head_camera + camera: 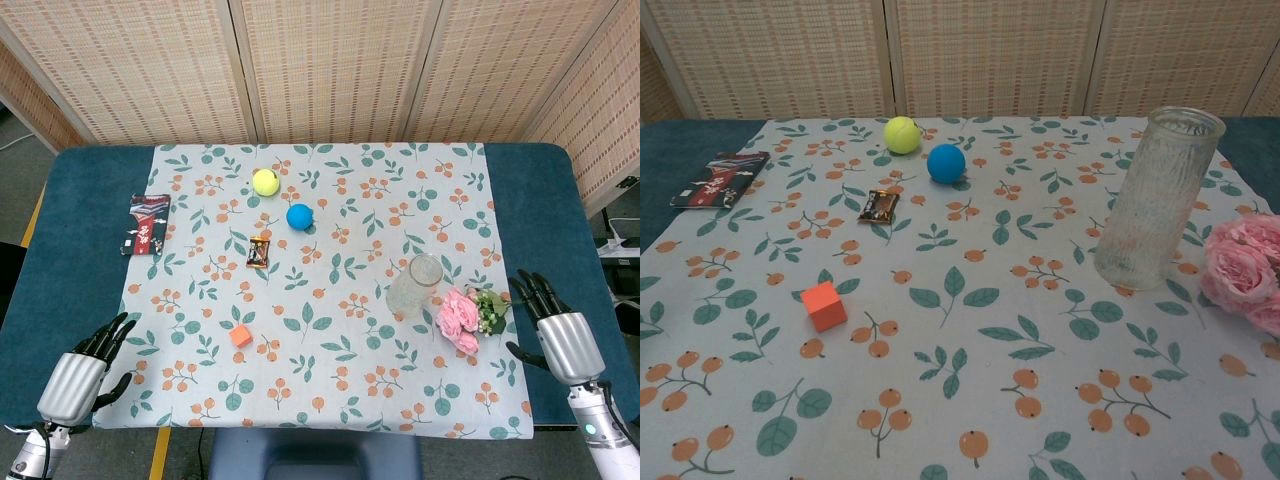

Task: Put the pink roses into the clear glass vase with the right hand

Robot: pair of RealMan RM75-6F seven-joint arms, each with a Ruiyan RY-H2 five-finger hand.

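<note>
The pink roses [462, 315] lie on the patterned cloth at the right, with small green and white sprigs beside them; the chest view shows the roses [1243, 268] at its right edge. The clear glass vase [415, 286] stands upright just left of them, and the vase [1157, 198] looks empty in the chest view. My right hand [556, 325] hovers open over the blue table just right of the roses, fingers spread, touching nothing. Far off at the near left corner, my left hand [88, 363] is open as well.
On the flowered cloth [330, 390] lie a yellow ball [265, 181], a blue ball [299, 216], a small dark snack packet [260, 253], an orange cube [240, 335] and a red-black packet [148, 222] at the left edge. Woven screens stand behind the table.
</note>
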